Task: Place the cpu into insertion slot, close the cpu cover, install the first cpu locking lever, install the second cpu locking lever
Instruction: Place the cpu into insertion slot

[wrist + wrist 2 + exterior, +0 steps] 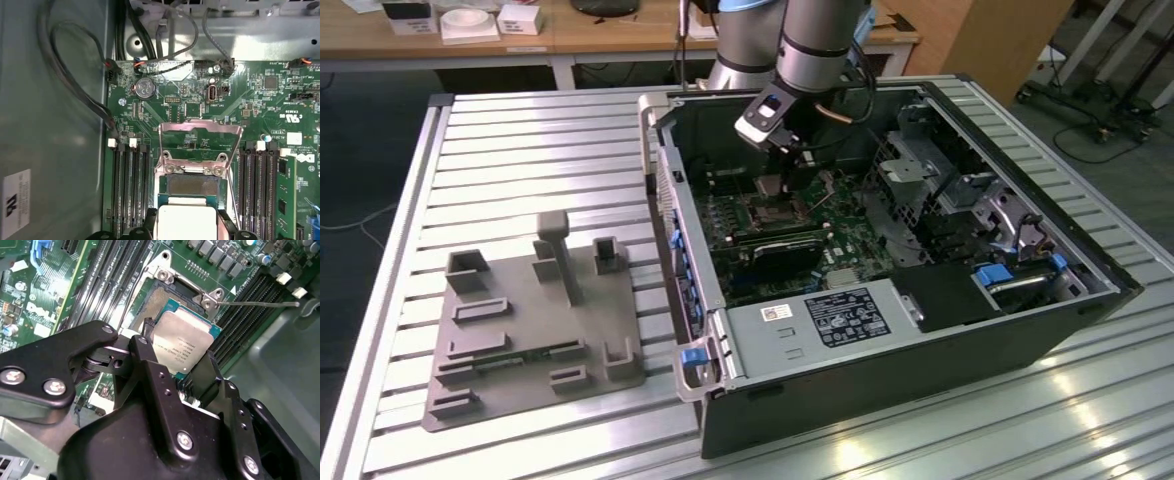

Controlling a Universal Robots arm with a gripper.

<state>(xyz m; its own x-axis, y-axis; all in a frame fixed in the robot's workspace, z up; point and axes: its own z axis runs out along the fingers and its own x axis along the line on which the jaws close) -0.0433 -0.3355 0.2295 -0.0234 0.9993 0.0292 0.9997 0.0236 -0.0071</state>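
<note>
In the second wrist view the cpu (186,340) hides much of the insertion slot (167,290) beneath it, and the black fingers of the gripper (177,345) cover 2 of the chip's edges. In the first wrist view the picture's edge cuts the chip off, and the slot's contacts are too fine to make out. In the exterior view the arm (814,40) is cut off at the top, and the socket under it is too small to tell in detail.

arm: silver-grey cylindrical metal robot arm (814,40), pale-blue joint cap (747,5) | wrist: grey-and-black boxy camera block (767,112) | end: matte black angular gripper of hinged linkage plates (177,345), round silver screws (184,440)
</note>
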